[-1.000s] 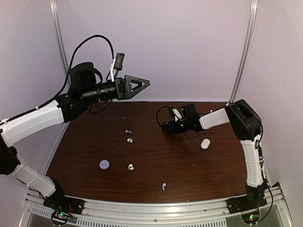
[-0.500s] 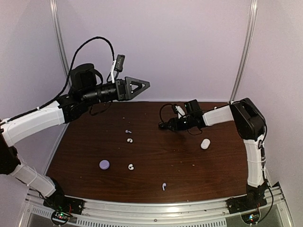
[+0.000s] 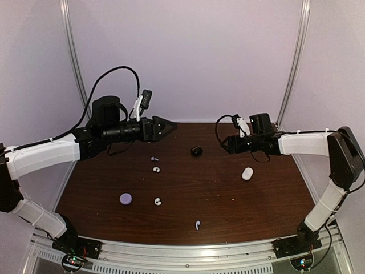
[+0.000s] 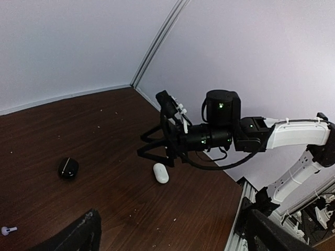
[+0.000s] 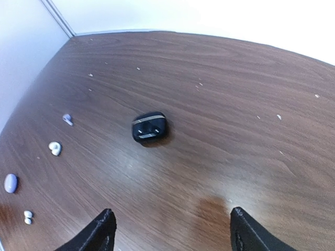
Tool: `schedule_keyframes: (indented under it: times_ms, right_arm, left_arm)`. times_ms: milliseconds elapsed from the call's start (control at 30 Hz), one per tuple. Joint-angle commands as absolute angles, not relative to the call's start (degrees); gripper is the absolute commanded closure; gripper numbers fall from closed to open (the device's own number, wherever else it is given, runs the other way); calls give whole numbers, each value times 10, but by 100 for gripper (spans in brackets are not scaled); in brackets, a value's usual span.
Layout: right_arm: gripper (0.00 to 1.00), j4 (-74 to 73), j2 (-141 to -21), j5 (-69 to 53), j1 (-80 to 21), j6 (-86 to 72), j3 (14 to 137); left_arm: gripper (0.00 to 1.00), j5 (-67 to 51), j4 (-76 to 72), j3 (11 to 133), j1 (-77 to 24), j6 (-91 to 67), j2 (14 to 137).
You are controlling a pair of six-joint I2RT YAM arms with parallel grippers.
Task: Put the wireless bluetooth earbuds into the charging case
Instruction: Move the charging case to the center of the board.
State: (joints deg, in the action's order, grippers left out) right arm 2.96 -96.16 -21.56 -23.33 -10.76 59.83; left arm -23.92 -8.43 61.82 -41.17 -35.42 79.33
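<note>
Four buds (image 3: 156, 169) on dk wood table (image 3: 274, 194) — lavender walls (image 3: 188, 57).

No legible text, label, brand, number or sign in any view. Black case (image 5: 149, 127) on the table (image 5: 251, 104): pale stripe across its top, no characters resolvable. Right arm (image 4: 293, 133): small green lights only, unlettered.

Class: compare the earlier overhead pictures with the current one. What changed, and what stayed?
The right gripper opened, let go of the black case, now lying on the table, and drew back to the right. The left gripper dipped lower, open. The white case, lavender case and loose earbuds stayed put.
</note>
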Motion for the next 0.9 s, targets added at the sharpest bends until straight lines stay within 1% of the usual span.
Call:
schedule_keyframes:
  times_ms: [0, 67, 267, 433, 567, 667, 867]
  right_arm:
    - [21, -24, -916, -128, -223, -63, 531]
    - [16, -38, -895, -95, -222, -37, 504]
    - [8, -54, -856, -11, -218, 12, 445]
    - [5, -80, -879, 9, -216, 29, 452]
    - [3, -81, -909, 1, -215, 42, 457]
    - [6, -95, -942, -28, -214, 45, 467]
    - [13, -100, -950, -71, -214, 39, 465]
  left_arm:
    - [2, -209, -79, 602, -407, -313, 761]
    - [2, -203, -72, 599, -407, -301, 755]
    - [2, -190, -66, 581, -407, -290, 741]
    - [2, -192, -60, 577, -407, -286, 739]
    - [2, -189, -52, 579, -407, -287, 740]
    - [2, -187, -49, 581, -407, -287, 744]
    - [2, -186, -49, 586, -407, -287, 746]
